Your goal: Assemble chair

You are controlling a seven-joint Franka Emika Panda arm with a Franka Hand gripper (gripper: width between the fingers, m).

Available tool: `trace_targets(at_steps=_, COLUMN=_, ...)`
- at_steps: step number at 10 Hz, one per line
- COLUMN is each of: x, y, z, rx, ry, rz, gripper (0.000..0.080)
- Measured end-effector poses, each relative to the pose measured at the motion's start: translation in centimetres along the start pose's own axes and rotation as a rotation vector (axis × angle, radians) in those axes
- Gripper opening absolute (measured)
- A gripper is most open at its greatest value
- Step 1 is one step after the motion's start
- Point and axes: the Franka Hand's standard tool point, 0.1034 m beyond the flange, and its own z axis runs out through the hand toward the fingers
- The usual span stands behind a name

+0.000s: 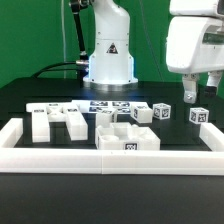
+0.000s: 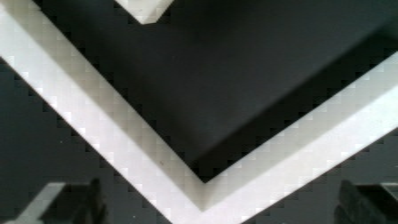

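1. The chair (image 1: pixel 128 138) is not joined up: its matte white parts lie loose on the black table (image 1: pixel 30 95), inside the low white border frame (image 1: pixel 110 158).
2. At the exterior view's left lies the leftmost part (image 1: pixel 40 122), a blocky piece, with a second blocky part (image 1: pixel 72 122) just beside it. Whether the two touch cannot be told.
3. In the middle, towards the back, the marker board (image 1: pixel 108 105) lies flat in front of the robot base (image 1: pixel 108 60).
4. In front of that board sits the centre block (image 1: pixel 135 140), the part nearest the front rail of the frame, with a tag on the face towards the camera.
5. To its right stand two small tagged pieces near each other, the first post (image 1: pixel 142 113) and the second post (image 1: pixel 163 110).
6. Further right, well apart from them, stands the rightmost piece (image 1: pixel 199 116), also tagged.
7. The gripper (image 1: pixel 200 92) hangs above a corner of the frame, clear of it. Its jaws are spread wide and nothing is between them.
8. In the wrist view the dark fingers (image 2: pixel 63 200) show at the two lower corners, far apart. Beneath them a corner of the frame (image 2: pixel 107 110) makes a white V on the table (image 2: pixel 231 90).
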Motion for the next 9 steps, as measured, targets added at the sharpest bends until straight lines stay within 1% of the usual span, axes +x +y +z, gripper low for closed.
trace_targets(at_steps=7, x=-0.1, y=0.0, z=0.0, rx=0.002, ry=-0.001, rz=0.032, gripper=0.065)
trace_targets(at_steps=8, x=-0.6, y=0.4, z=0.2, rx=0.002, ry=-0.009, rz=0.074, gripper=0.065)
trace_targets(at_steps=9, x=-1.4, y=0.8, z=0.4, rx=0.011, ry=-0.021, rz=0.138, gripper=0.065)
